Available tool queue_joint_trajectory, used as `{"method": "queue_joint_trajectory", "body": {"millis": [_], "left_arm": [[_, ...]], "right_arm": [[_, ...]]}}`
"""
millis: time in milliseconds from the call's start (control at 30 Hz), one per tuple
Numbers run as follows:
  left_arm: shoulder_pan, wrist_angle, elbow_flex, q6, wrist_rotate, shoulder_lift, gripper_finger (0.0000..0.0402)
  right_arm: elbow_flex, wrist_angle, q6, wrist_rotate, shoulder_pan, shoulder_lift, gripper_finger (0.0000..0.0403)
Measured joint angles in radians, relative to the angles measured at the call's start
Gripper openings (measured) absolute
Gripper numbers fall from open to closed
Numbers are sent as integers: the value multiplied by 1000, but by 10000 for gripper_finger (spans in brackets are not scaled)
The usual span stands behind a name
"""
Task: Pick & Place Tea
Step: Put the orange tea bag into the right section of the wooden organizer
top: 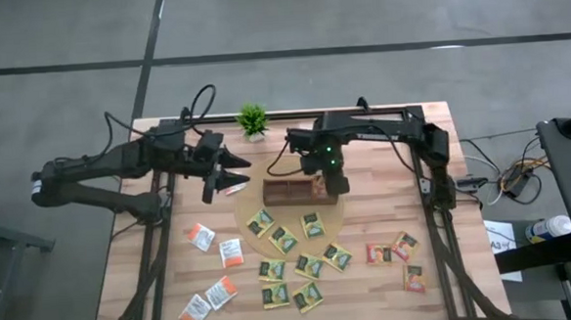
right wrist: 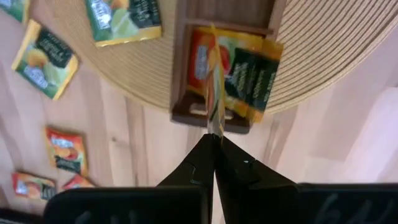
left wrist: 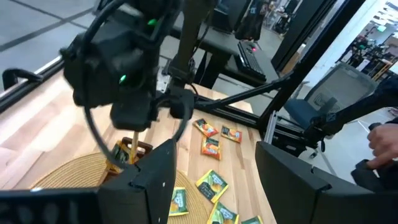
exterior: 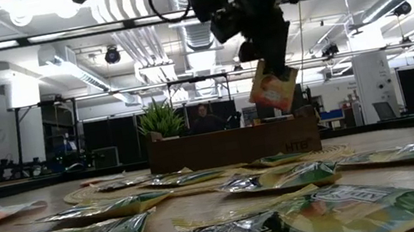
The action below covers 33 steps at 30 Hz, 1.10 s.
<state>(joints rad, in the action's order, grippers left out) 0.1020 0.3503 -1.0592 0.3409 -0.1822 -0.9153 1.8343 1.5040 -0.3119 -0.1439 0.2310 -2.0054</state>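
Note:
My right gripper (exterior: pixel 268 62) is shut on a red-pink tea sachet (exterior: pixel 274 89) and hovers over the right end of the brown compartment tray (top: pixel 285 191). A red-pink and a dark green-and-yellow sachet (right wrist: pixel 252 74) lie in the tray compartment beneath it. My left gripper (top: pixel 225 173) hangs open above the table left of the tray, close to a white-and-orange sachet (top: pixel 235 188) lying there. More sachets lie flat on the table: white-and-orange (top: pixel 231 252), green-and-yellow (top: pixel 308 267) and red-pink (top: pixel 379 254). My right gripper pinches the sachet by its upper edge (right wrist: pixel 216 127) between the two fingers, which come from above and point down. The sachet hangs below the fingers, lifted clear and slightly tilted, above the tray (exterior: pixel 233 145).
The tray sits on a round woven mat (top: pixel 339 216). A small green potted plant (top: pixel 252 120) stands near the far edge behind the tray. Dark frame rails run along the table's left and right sides (top: pixel 432 187). Bare wood shows right of the mat.

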Motion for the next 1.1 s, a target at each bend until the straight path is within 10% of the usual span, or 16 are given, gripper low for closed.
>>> {"method": "queue_joint_trajectory", "body": {"millis": [1100], "left_arm": [[1,26,0,-21,12,82,213]], "right_arm": [[68,67,-59,13,6,-129,8]]}}
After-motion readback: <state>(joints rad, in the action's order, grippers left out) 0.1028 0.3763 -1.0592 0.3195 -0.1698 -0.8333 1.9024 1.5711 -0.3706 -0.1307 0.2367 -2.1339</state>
